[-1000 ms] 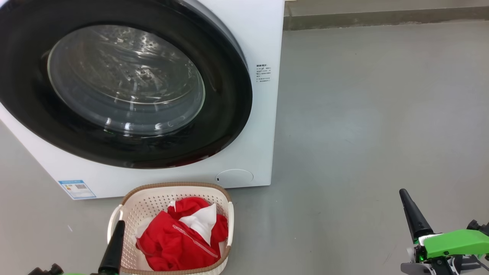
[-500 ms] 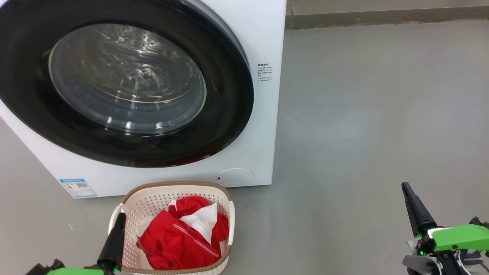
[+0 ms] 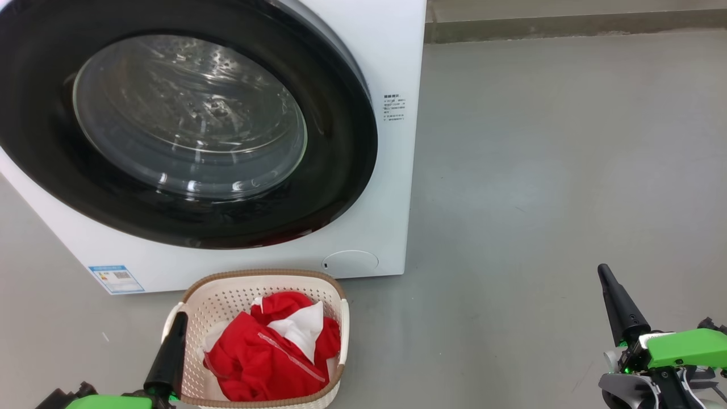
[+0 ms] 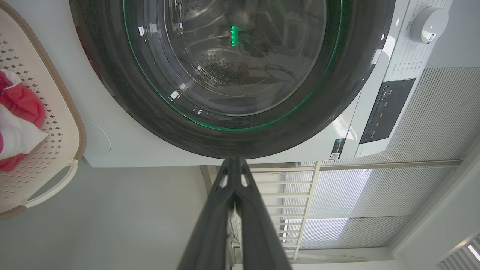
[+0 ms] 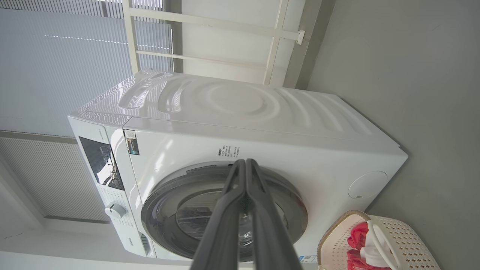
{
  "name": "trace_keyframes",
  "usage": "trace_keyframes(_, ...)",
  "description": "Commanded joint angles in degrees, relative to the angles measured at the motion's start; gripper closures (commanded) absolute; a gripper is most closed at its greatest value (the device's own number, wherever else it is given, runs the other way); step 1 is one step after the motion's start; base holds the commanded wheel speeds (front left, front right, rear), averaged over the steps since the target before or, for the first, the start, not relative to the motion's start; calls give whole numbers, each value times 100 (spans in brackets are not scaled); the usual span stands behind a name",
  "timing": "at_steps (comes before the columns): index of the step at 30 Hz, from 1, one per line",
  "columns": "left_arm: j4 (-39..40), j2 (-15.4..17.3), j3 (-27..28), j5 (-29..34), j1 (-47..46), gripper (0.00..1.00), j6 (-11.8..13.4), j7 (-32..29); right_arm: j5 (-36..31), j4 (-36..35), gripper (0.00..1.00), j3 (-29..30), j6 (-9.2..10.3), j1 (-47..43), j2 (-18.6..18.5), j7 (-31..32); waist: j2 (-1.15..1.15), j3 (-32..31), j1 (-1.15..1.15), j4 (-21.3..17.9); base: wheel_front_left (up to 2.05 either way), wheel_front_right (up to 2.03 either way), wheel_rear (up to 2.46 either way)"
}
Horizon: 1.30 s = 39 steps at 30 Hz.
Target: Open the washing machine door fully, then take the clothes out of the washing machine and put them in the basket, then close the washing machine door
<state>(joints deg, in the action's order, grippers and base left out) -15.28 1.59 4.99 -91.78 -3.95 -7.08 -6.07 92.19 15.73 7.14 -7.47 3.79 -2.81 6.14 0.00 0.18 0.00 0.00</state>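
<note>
Black and tapered, your left gripper [image 3: 179,319] sits at the near left with its two fingers [image 3: 168,363] pressed together, holding nothing. Its tip shows in front of the left wall of the basket [image 3: 264,274]. Your right gripper [image 3: 604,274] is well apart at the near right, over bare grey floor [image 3: 539,170], its fingers likewise pinched together and empty. The basket stands on the floor just in front of the washing machine [image 3: 392,199]. The clothes [image 3: 267,355] lie inside it, a crumpled red heap with a white panel on top, covering most of its bottom. Farther on, the washing machine door [image 3: 341,142] is closed flat against the white front, and you can see the steel drum [image 3: 187,108] through it. Low on that front you have a small blue label [image 3: 115,279] at the left and a round flap [image 3: 350,261] toward the right, just beyond the basket's far rim. Past the machine's right side, the floor runs back to a darker strip [image 3: 568,27].
</note>
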Motion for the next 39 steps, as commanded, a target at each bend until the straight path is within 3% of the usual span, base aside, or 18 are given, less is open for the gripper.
trace_keyframes(1,122,129,151,-40,-224,100,-41,-41,9,-171,100,-76,-2,238,-21,23,0,0,0,0,0,0,0)
trace_keyframes(39,122,129,151,-41,-224,100,-41,-40,1,-171,100,-66,-2,239,-15,31,0,0,0,0,0,0,0)
